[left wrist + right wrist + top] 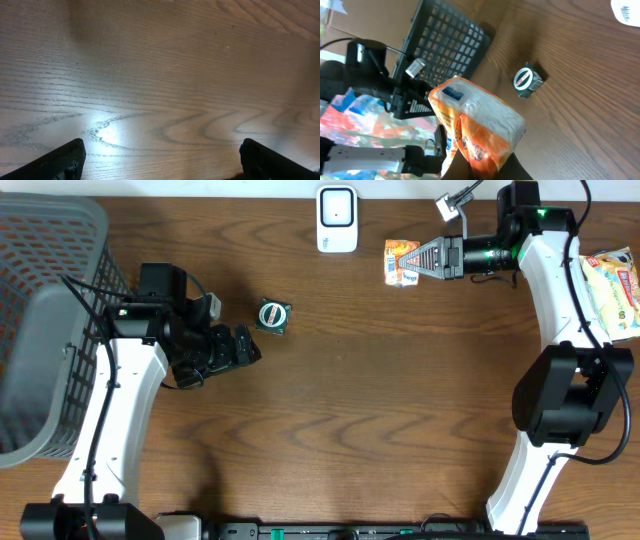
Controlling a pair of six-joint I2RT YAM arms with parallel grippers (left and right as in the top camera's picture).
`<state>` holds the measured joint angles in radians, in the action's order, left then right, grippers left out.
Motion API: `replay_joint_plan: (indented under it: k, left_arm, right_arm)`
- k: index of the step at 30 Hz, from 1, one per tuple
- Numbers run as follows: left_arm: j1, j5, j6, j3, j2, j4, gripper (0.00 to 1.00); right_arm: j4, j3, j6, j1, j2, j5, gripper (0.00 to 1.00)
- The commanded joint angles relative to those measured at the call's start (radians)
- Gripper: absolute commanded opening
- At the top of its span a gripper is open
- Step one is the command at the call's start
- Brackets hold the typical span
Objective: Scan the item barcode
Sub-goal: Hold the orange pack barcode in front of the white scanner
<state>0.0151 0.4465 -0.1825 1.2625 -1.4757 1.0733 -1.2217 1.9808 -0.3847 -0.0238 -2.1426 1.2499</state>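
Note:
My right gripper is shut on an orange and white snack packet, held above the table just right of the white barcode scanner. No barcode can be made out on the packet. My left gripper is open over bare wood, its black fingertips wide apart with nothing between them. It sits just left of and below a small square green item.
A grey mesh basket fills the left edge of the table. More snack packets lie at the far right, behind my right arm. Bare wood lies between the two arms.

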Motion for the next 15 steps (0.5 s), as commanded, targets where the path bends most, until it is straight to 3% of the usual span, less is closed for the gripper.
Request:
replay_joint_plan:
  k: [1, 8, 15]
  left_arm:
    - [0.002, 0.006, 0.013, -0.002, -0.007, 0.003, 0.98]
    - [0.002, 0.006, 0.013, -0.002, -0.007, 0.002, 0.98]
    - [0.002, 0.006, 0.013, -0.002, -0.007, 0.002, 0.98]
  right_arm:
    - [-0.002, -0.001, -0.032, 0.039, -0.009, -0.104, 0.01]
    - [0.027, -0.001, 0.007, 0.193, -0.009, -0.581, 0.01]
    - [0.227, -0.001, 0.032, 0.386, -0.019, -1.278, 0.01]
